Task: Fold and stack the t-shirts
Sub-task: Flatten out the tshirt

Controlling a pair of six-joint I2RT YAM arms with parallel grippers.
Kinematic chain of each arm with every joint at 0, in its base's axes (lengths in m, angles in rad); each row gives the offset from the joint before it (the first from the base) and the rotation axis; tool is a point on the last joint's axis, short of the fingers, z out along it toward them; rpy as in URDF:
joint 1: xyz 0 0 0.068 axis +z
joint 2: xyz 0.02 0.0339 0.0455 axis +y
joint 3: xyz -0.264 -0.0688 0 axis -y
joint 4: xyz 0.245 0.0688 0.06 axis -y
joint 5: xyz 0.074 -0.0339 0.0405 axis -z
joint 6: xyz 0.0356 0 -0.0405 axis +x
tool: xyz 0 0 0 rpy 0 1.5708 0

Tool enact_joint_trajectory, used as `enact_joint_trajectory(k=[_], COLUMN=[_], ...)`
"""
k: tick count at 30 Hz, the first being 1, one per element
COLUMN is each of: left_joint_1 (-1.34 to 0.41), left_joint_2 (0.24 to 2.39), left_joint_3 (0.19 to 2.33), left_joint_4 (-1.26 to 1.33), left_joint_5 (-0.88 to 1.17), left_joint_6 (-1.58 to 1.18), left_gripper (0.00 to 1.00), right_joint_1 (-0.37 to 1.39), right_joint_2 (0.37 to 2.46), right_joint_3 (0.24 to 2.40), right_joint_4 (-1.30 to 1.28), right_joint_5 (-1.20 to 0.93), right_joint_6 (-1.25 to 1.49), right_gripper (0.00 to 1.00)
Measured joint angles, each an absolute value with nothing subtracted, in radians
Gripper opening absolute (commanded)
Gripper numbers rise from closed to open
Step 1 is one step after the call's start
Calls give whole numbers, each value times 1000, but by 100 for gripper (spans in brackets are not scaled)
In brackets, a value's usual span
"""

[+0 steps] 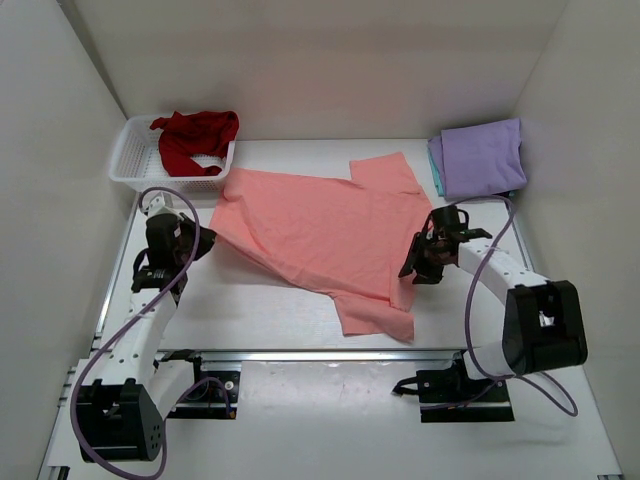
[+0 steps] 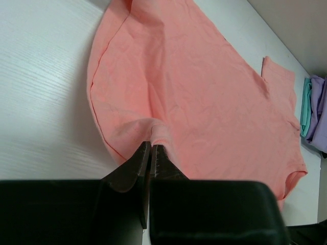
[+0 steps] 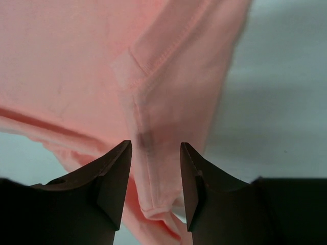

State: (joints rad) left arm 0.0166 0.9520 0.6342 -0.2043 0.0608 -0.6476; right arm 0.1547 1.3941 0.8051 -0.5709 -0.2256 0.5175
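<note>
The left arm [image 1: 140, 330] and right arm [image 1: 495, 265] are built of white links joined by black motor housings. Lavender cables [image 1: 168, 190] are looped along each. Black, tapered fingers [image 3: 115, 178] are fitted at the wrists.

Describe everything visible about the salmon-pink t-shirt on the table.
The salmon-pink short-sleeved cloth t-shirt is soft, lightly creased fabric with stitched hems. It lies spread mostly flat and skewed across the white table, with both sleeves showing. The left tool is shut on a pinched fold at its edge. The right tool stands open over a stitched seam at the opposite side.
</note>
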Motion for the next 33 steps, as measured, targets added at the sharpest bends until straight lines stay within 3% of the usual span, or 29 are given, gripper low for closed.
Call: enact_joint_trajectory(k=[6,8,9,14,22,29,30,33], left_joint_1=[17,16,16,16,16,12,7,-11], left_joint_2=[933,930,928,925,914,913,913,913], left_joint_3=[614,609,606,596,564,549,549,549], left_joint_4=[-211,-214,-214,-214,-202,-190,-189,-184], left_joint_5=[65,65,65,66,67,67,67,68], left_joint_6=[-652,-655,-656,-662,-683,-700,-701,-704], left_gripper=[0,0,0,0,0,0,0,0], right_joint_1=[202,202,203,184,-60,-121,-113,-61], right_joint_2=[1474,1494,1505,1491,1200,1137,1129,1108], right_joint_3=[828,833,838,837,753,726,727,731], right_joint_4=[-525,-521,-521,-549,-725,-888,-902,-936], right_joint_5=[-223,-221,-219,-195,-146,-135,-136,-135], right_joint_6=[510,500,495,525,626,639,641,648], right_gripper=[36,5,0,0,0,30,40,46])
